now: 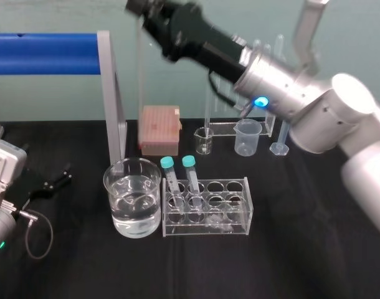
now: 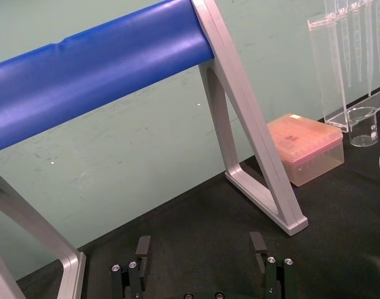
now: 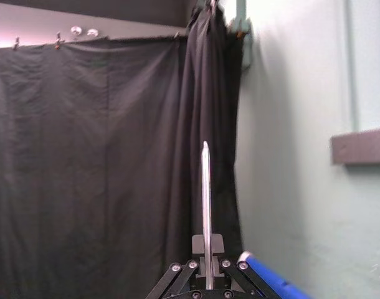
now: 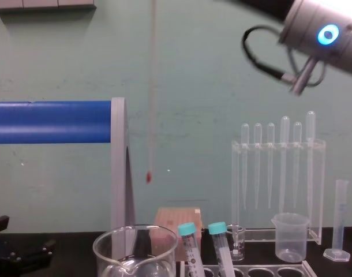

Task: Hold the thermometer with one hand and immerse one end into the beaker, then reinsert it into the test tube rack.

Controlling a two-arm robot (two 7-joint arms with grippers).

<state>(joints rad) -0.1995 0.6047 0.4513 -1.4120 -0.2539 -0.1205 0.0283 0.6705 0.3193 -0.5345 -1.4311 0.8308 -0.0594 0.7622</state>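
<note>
Right gripper: The right gripper [image 1: 143,7] was raised high above the surface, with its arm reaching in from the right. Its fingers were closed on the thermometer [image 4: 151,104].
Grip: In the right wrist view, the thin rod was seen pinched between the two pads and standing straight out past the fingertips.
Thermometer: It was held upright and hung down from the gripper. Its red tip [image 4: 148,176] was seen in the chest view above the rim of the beaker [image 4: 135,232], apart from the glass and out of the water.
Beaker: It stood on the black surface [image 1: 302,249], was partly filled with clear liquid, and had nothing dipped into it.
Test tube rack: The test tube rack [image 1: 237,205] was set just beside the beaker, on its right. Two tubes with teal caps [image 1: 168,163] were leaned in its left-hand holes, and the other holes were left open.
Left gripper: The left gripper [image 2: 200,249] was parked low at the left edge of the surface. Its fingers were spread wide and nothing was held in them.
Behind: A pink box [image 1: 160,128] was placed past the beaker, next to a grey frame with a blue bar [image 1: 47,53]. A clear stand of pipettes [image 4: 278,173], a small plastic beaker [image 1: 248,137] and a narrow measuring cylinder [image 4: 339,219] were ranged to the right.
</note>
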